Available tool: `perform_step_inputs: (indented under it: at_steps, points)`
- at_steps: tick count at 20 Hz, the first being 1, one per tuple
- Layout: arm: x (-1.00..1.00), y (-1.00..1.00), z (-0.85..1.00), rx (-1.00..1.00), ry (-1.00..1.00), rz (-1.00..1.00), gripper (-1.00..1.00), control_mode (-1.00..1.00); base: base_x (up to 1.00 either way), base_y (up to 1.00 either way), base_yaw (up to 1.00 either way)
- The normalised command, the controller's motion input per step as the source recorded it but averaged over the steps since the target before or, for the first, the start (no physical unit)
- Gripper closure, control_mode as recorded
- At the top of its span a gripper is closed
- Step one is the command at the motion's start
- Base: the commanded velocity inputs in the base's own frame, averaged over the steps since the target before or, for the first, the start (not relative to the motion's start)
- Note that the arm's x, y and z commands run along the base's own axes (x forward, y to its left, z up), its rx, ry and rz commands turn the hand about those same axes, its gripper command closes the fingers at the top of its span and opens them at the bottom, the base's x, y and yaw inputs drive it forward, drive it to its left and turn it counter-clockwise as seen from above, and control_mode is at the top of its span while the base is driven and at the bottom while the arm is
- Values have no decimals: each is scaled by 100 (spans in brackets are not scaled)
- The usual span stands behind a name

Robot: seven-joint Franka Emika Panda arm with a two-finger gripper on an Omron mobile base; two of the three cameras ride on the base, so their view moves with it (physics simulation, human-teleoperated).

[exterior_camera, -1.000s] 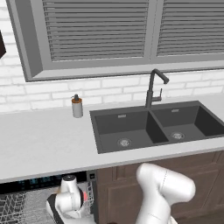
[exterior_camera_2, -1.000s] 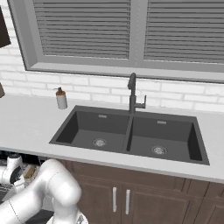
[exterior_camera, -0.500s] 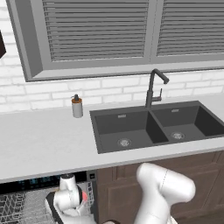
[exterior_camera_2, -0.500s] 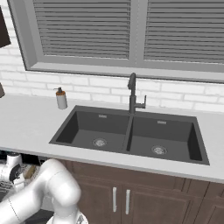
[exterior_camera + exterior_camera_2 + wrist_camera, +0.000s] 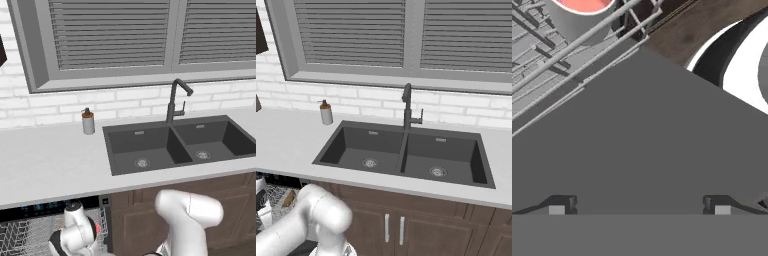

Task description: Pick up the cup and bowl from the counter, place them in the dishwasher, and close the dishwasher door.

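In the hand view my gripper (image 5: pixel 639 209) is open, its two fingertips far apart with nothing between them. It hangs over the flat grey dishwasher door (image 5: pixel 637 130), which lies open beneath it. The cup (image 5: pixel 582 6), white with a pink inside, stands in the silver wire rack (image 5: pixel 557 45) at the top left, beyond the door. In the left base view my arm (image 5: pixel 187 215) bends down in front of the dishwasher (image 5: pixel 40 208), just under the counter (image 5: pixel 45 165). A small tan shape (image 5: pixel 288 198) among the rack wires may be the bowl.
A grey soap dispenser (image 5: pixel 88 121) stands on the counter left of the dark double sink (image 5: pixel 175 145) and its black tap (image 5: pixel 175 100). Brown cabinet doors (image 5: pixel 406 220) run under the sink, right of the dishwasher. A brick wall and a shuttered window stand behind the counter.
My hand has sunk a little lower and to the left in front of the dishwasher. The jaws stay open. Nothing on the counter has moved.
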Motion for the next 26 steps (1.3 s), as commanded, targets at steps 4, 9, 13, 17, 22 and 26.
perform_step_inputs:
  at_steps: [4, 9, 13, 17, 22, 26]
  points:
    - [-62, 0, 28, -19, -21, 0, -100, -100, 0, 0, 0]
    - [-100, 0, 86, -3, -10, 0, -100, -100, 0, 0, 0]
    - [-100, 0, 100, 0, 0, 0, -100, -100, 0, 0, 0]
    - [-89, 0, 63, -2, -1, 0, -100, -100, 0, 0, 0]
    - [-56, 0, 12, -12, -5, 1, -100, -100, 0, 0, 0]
    - [-5, 0, 4, -17, 3, 23, -100, -100, 0, 0, 0]
